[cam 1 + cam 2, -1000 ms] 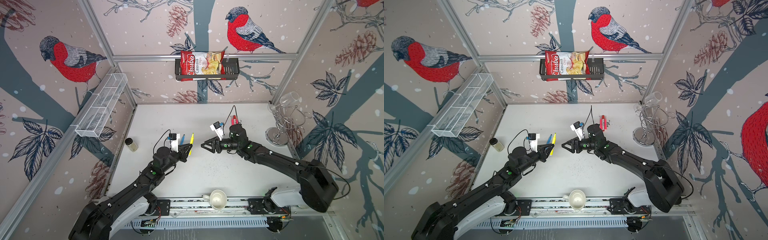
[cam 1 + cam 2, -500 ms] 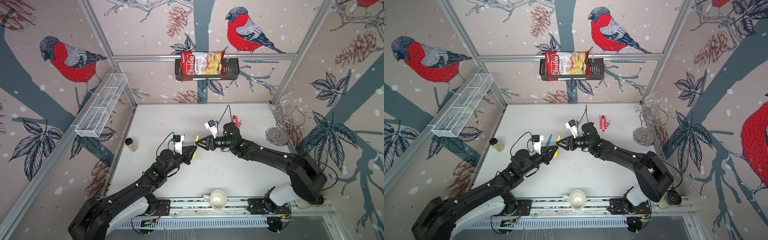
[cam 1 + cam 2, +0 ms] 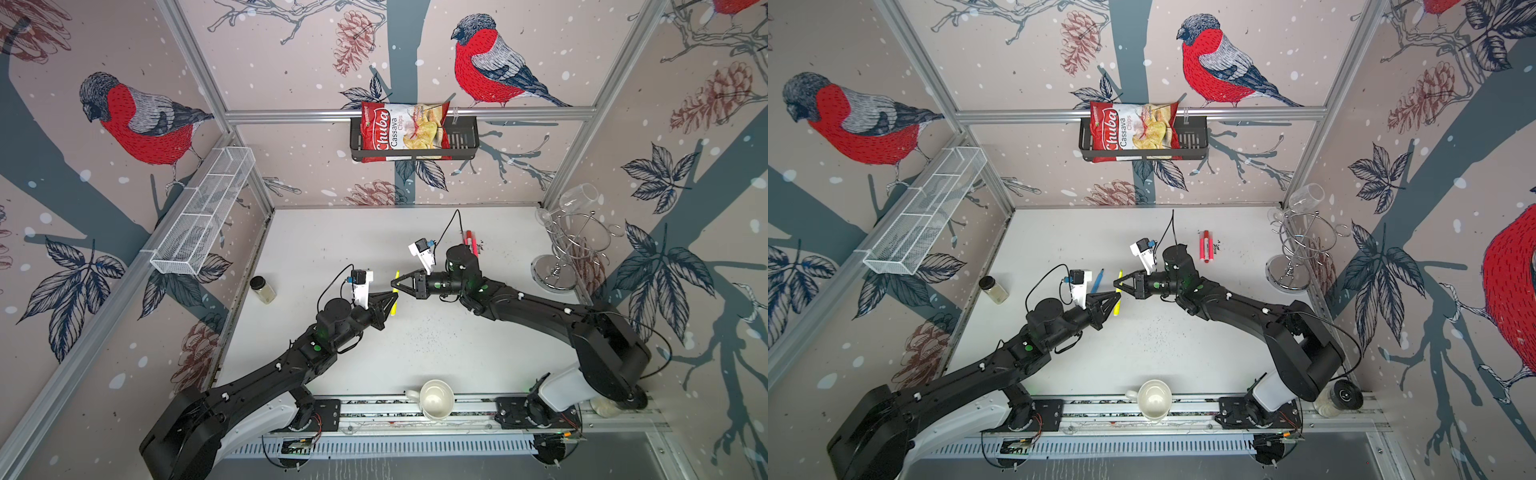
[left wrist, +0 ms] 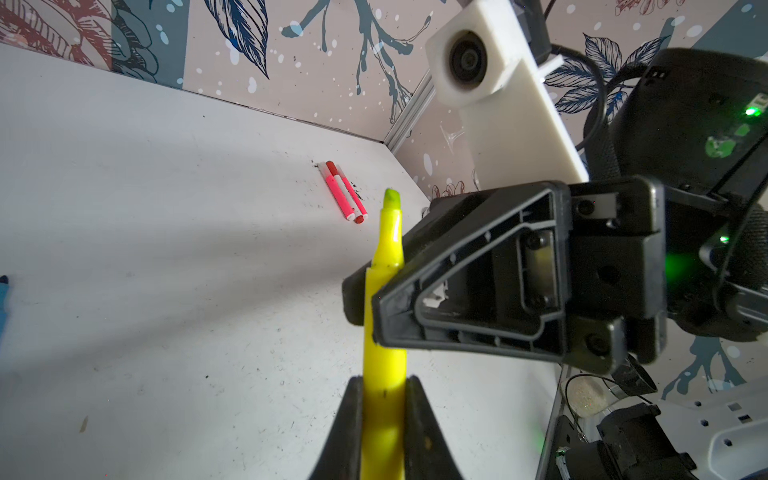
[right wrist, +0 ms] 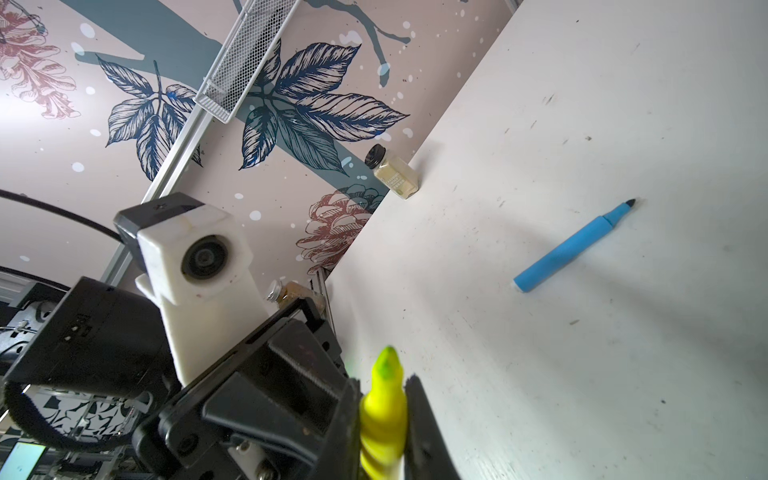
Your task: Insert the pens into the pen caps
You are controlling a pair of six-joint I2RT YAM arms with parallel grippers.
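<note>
A yellow pen [image 3: 395, 296] [image 3: 1118, 300] is held above the table between both grippers. My left gripper [image 3: 390, 297] [image 4: 384, 384] is shut on its barrel [image 4: 384, 365]. My right gripper [image 3: 393, 284] [image 5: 383, 384] is shut on the same pen close to its green-yellow tip [image 5: 386, 361]. A blue pen [image 3: 1098, 279] [image 5: 569, 249] lies uncapped on the table beside the left gripper. Two pink-red pens [image 3: 470, 242] [image 3: 1205, 246] [image 4: 345, 193] lie side by side at the back, behind the right arm. No loose pen caps show.
A small jar [image 3: 262, 289] stands at the table's left edge, and a white cup [image 3: 434, 399] sits on the front rail. A wire glass rack [image 3: 569, 245] stands at the back right. Another jar [image 3: 1339, 399] stands at the front right corner.
My right gripper has travelled left to meet the left gripper and has closed from open onto the yellow pen's tip end. The left gripper kept its hold and shifted slightly.
</note>
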